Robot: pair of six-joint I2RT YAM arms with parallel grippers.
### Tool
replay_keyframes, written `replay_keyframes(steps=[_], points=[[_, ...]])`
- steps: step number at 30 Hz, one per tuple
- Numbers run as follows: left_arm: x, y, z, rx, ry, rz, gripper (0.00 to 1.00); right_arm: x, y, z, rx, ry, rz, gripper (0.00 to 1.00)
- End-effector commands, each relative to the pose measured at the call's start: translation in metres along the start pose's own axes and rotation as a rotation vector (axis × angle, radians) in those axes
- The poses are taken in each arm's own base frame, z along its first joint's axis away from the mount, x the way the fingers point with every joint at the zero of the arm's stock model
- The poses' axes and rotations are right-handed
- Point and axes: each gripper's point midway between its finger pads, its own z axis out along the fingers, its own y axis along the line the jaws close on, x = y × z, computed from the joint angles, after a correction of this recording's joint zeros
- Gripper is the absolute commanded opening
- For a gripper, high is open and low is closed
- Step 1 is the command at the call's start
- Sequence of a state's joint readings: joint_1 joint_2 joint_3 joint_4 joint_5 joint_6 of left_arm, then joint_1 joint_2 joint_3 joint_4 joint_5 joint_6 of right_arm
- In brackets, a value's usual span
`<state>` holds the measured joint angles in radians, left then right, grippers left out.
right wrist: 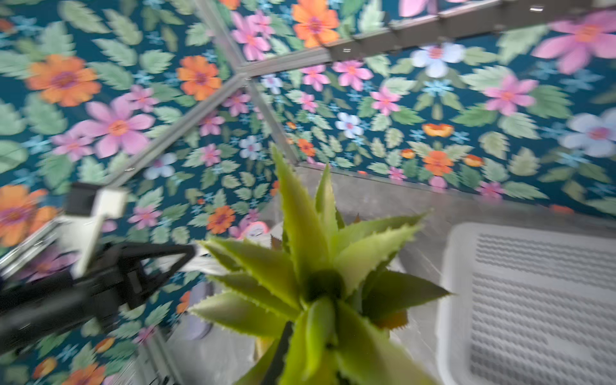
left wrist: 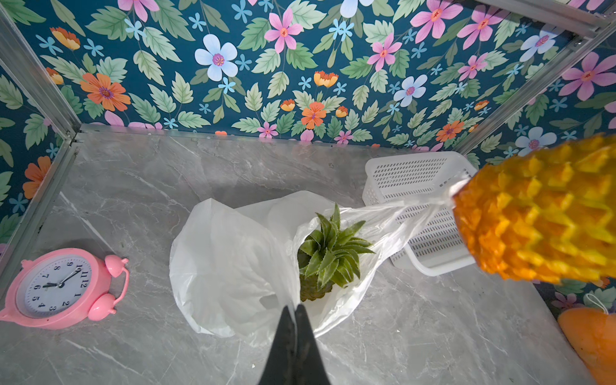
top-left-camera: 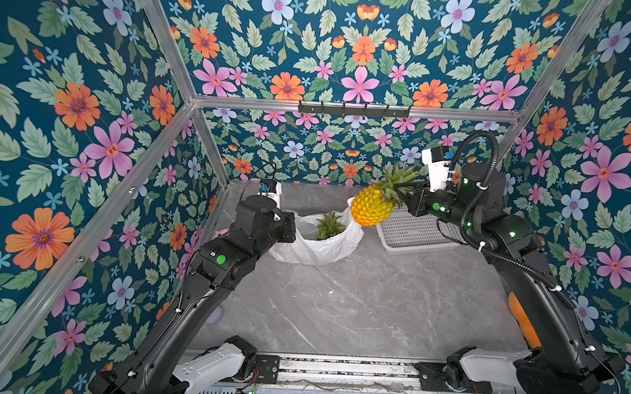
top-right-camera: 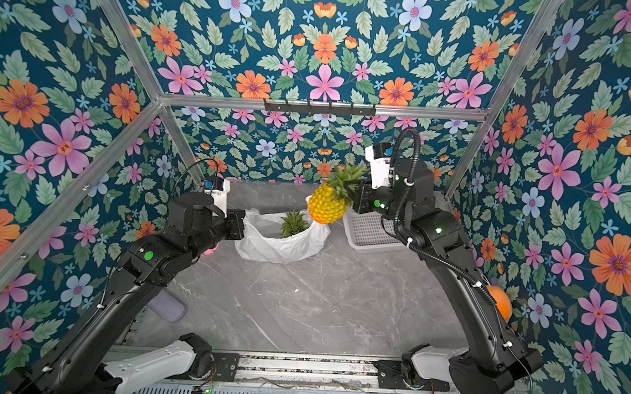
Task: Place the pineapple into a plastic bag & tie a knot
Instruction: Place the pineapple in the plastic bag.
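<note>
My right gripper (top-left-camera: pixel 407 198) is shut on the green crown (right wrist: pixel 320 266) of a yellow pineapple (top-left-camera: pixel 371 208), which hangs tilted in the air above the plastic bag's right edge. The white plastic bag (top-left-camera: pixel 315 250) lies open on the table at the back. A second pineapple (left wrist: pixel 328 256), dark with green leaves, stands inside it. My left gripper (left wrist: pixel 296 308) is shut on the bag's near rim and holds it up. One strap (left wrist: pixel 416 206) of the bag stretches up to the yellow pineapple's side (left wrist: pixel 540 213). No knot is in view.
A white perforated basket (top-left-camera: pixel 412 237) sits on the table under and behind the held pineapple. A pink alarm clock (left wrist: pixel 63 286) lies left of the bag. An orange object (top-right-camera: pixel 501 303) rests by the right wall, and a purple one (top-right-camera: pixel 167 305) under my left arm.
</note>
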<state>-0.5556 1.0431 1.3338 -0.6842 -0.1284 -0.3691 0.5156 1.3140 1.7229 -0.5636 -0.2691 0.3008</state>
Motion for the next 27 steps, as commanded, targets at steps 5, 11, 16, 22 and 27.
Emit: replay_keyframes(steps=[5,11,16,22,27], points=[[0.002,0.004,-0.001,-0.019,0.012,-0.004,0.00,-0.008,0.075,0.032,-0.206,-0.055,-0.050,0.00],[0.001,0.002,-0.004,-0.009,0.007,-0.005,0.00,0.018,0.086,0.077,-0.202,0.020,-0.078,0.00],[0.000,0.002,-0.004,-0.005,0.005,-0.009,0.00,0.050,0.086,0.116,-0.198,0.078,-0.089,0.00],[-0.001,0.001,-0.007,0.002,0.001,-0.012,0.00,0.079,0.065,0.152,-0.136,0.067,-0.121,0.00],[0.001,0.001,-0.007,0.005,0.007,-0.014,0.00,0.069,0.063,0.161,-0.124,-0.002,-0.082,0.00]])
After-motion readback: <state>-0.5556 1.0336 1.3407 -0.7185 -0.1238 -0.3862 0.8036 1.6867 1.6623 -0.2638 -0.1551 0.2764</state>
